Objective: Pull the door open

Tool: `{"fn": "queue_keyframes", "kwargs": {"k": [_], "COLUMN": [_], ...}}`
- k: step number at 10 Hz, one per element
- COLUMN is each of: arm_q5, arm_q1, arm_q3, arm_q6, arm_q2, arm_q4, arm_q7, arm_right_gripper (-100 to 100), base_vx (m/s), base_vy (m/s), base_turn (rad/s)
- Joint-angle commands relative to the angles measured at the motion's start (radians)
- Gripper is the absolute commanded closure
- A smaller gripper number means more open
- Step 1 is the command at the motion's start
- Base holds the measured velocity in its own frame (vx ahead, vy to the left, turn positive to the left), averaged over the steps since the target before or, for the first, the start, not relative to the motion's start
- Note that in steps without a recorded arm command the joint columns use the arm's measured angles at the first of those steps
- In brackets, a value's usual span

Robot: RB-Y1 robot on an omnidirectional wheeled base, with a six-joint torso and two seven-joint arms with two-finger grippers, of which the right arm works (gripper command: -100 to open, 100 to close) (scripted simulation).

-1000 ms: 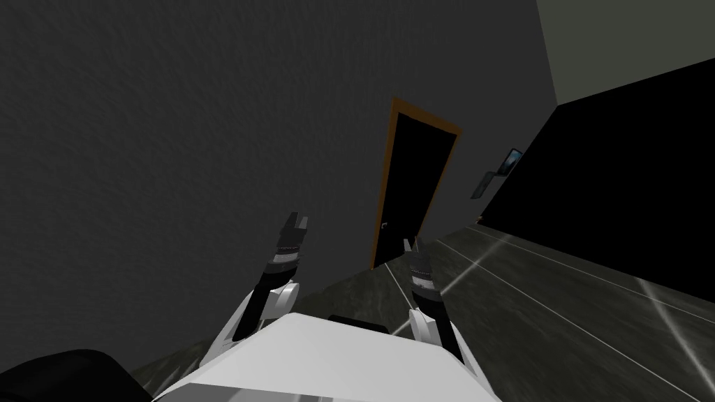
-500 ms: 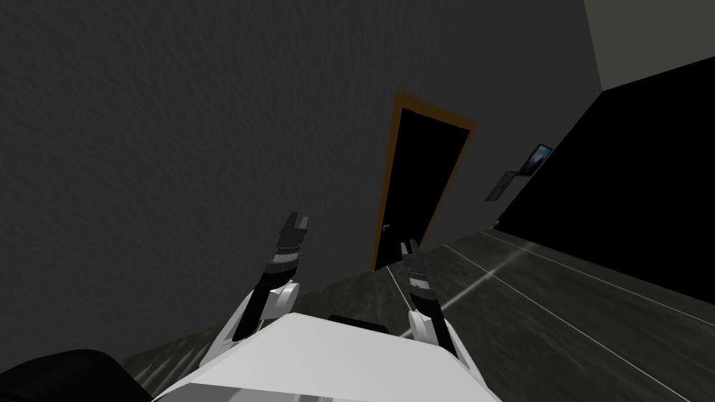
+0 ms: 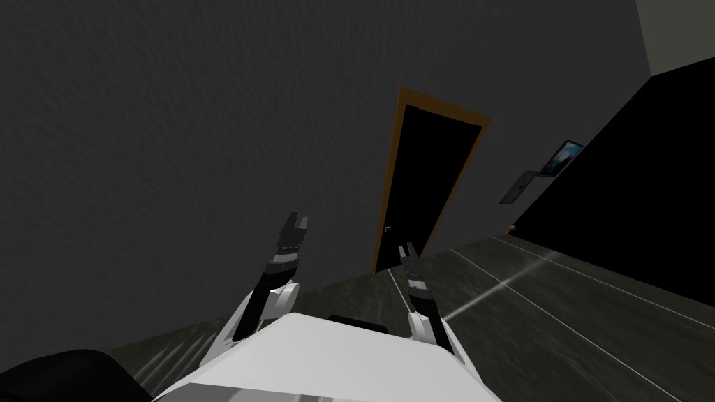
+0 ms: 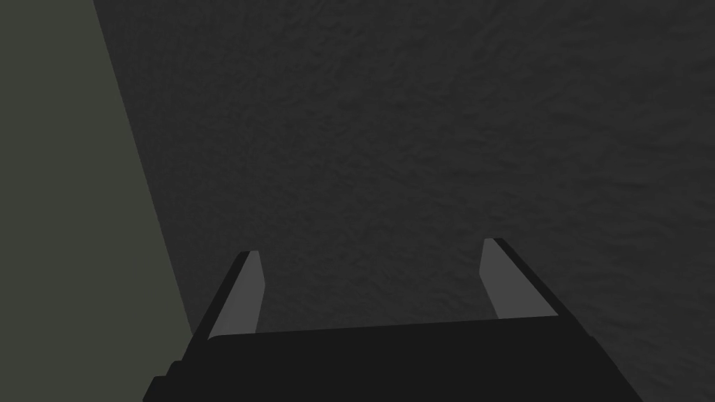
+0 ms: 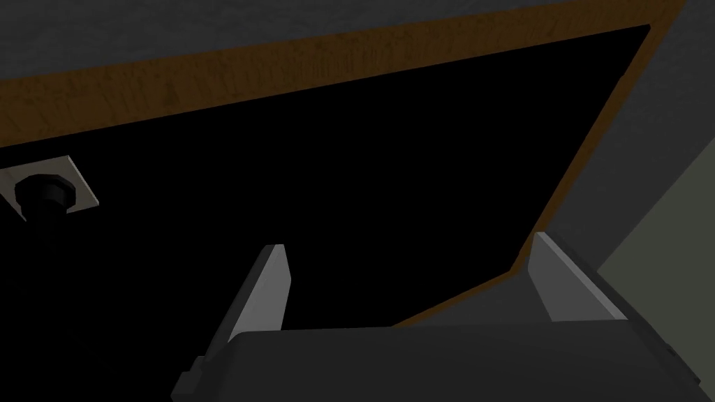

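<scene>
A black door (image 3: 426, 185) in an orange-brown frame (image 3: 391, 181) stands in the dark grey wall ahead, some way off. Its small handle (image 3: 387, 229) sits near the frame's left edge. In the right wrist view the same black door (image 5: 391, 181) has a dark knob on a light plate (image 5: 47, 192), off to the side of the fingers. My right gripper (image 3: 406, 248) is open and raised toward the door, short of it; its fingers (image 5: 269, 286) hold nothing. My left gripper (image 3: 297, 222) is open, raised before the wall left of the door; in its wrist view the gripper (image 4: 366, 279) is empty.
Dark floor (image 3: 544, 314) with pale seams runs to the right of me. A black area (image 3: 628, 188) lies at the right. Two small framed pictures (image 3: 544, 171) hang on the wall right of the door. A dark rounded shape (image 3: 56, 373) sits at my lower left.
My whole view has swung: the door and pictures slid right and look slightly larger. My right gripper has shifted a little left, toward the door's handle side. The left arm holds still.
</scene>
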Motion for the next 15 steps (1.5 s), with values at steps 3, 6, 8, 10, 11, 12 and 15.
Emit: {"fn": "queue_keyframes", "kwargs": {"k": [3, 6, 8, 10, 11, 12, 15], "arm_q5": [-0.003, -0.005, -0.007, -0.009, -0.011, -0.011, -0.014], "arm_q1": [-0.030, -0.047, -0.065, -0.081, -0.098, -0.098, -0.130], "arm_q3": [0.001, 0.001, 0.000, 0.000, -0.001, -0.001, -0.002], "arm_q6": [-0.019, -0.027, -0.034, -0.042, -0.050, -0.050, -0.064], "arm_q2": [-0.022, -0.033, -0.043, -0.053, -0.063, -0.063, -0.082], "arm_q4": [0.095, 0.170, 0.223, 0.275, 0.308, 0.327, 0.406], "arm_q7": [-0.017, -0.025, -0.034, -0.042, -0.050, -0.050, -0.065], "arm_right_gripper": [-100, -100, -100, -100, -100, -100, -100], "base_vx": [0.035, 0.034, 0.023, 0.025, 0.022, 0.025, 0.025], "base_vy": [-0.058, -0.064, -0.063, -0.056, -0.073, -0.061, -0.061], "base_turn": [0.108, 0.091, 0.108, 0.086, 0.118, 0.078, 0.107]}}
